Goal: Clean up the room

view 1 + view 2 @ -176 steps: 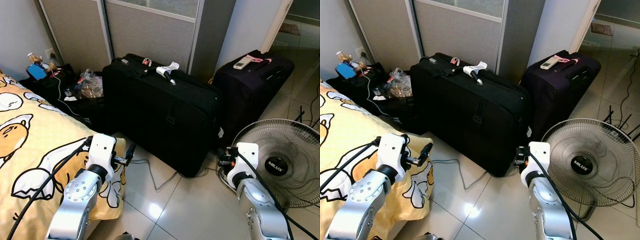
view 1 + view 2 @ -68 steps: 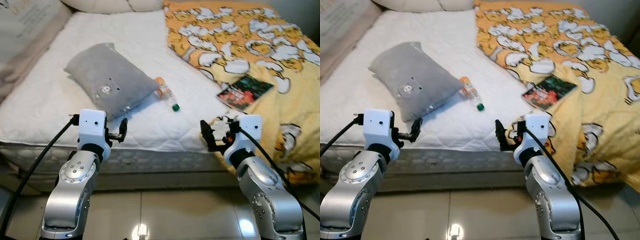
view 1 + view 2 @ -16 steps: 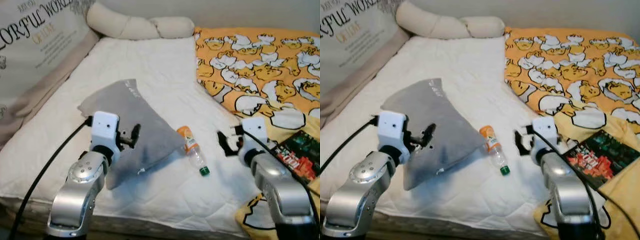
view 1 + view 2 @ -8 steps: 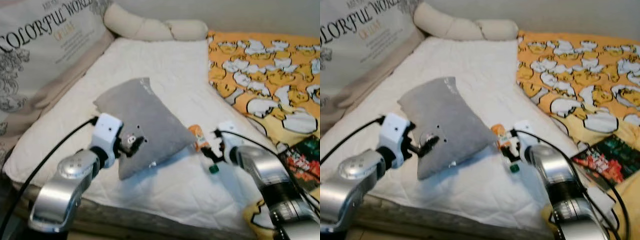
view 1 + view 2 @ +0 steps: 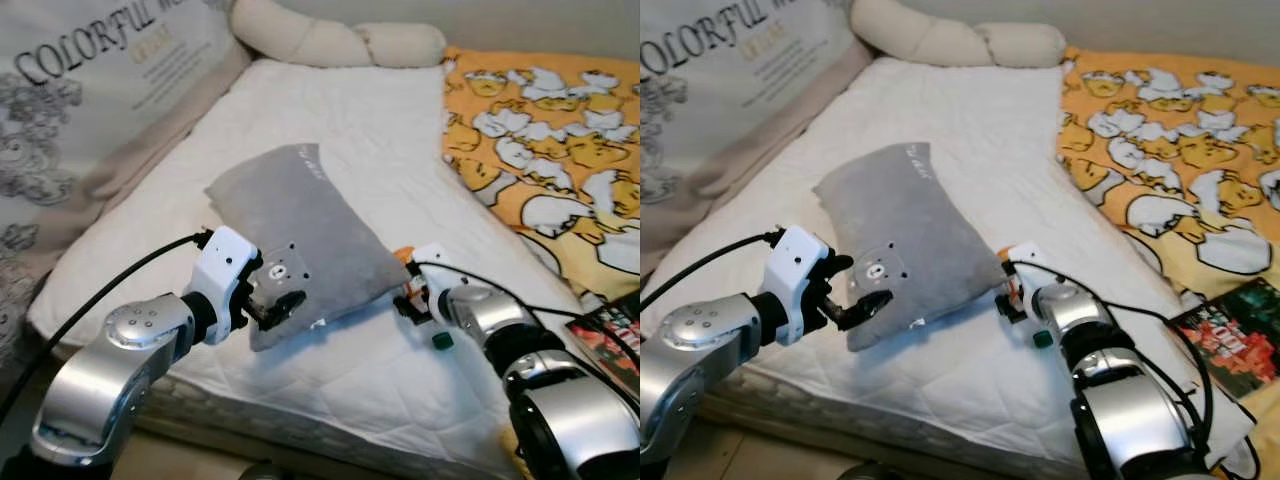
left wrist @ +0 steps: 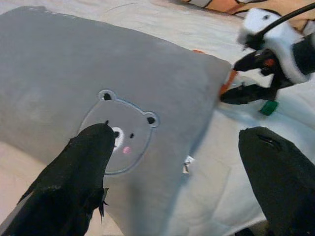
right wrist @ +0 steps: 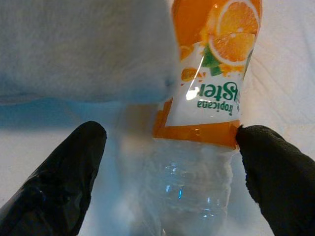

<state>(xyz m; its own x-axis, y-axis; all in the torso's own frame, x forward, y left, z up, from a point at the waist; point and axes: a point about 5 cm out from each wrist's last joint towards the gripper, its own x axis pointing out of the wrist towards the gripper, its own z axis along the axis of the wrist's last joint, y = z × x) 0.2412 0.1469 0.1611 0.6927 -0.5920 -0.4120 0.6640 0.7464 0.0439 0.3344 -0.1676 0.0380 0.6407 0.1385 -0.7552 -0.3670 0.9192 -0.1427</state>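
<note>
- A grey bear-face pillow [image 5: 300, 235] is lying on the white quilted mattress [image 5: 330, 120] of the bed and is being taken as the landmark.
- An orange juice bottle [image 7: 206, 123] is lying on the mattress at the pillow's right-hand corner, its labelled end partly tucked under that corner and its green cap [image 5: 439, 341] pointing away from the pillow toward the bed's near edge.
- The right gripper [image 7: 167, 162] is being held spread wide around the bottle's clear neck end, one black finger on the pillow's side and the other on the far side; no contact with the bottle can be made out.
- The left gripper [image 6: 182, 162] is being held open over the pillow's near edge, one finger [image 6: 83, 162] above the bear face [image 6: 118, 130] and the other beyond the pillow's corner, over the mattress.
- A yellow cartoon-print blanket [image 5: 550, 130] is lying to the right of the pillow, beyond the bottle.
- A book [image 5: 1235, 335] is resting on that blanket, well apart from the pillow.
- A cream bolster [image 5: 330, 40] is lying at the head of the bed, beyond the pillow.
</note>
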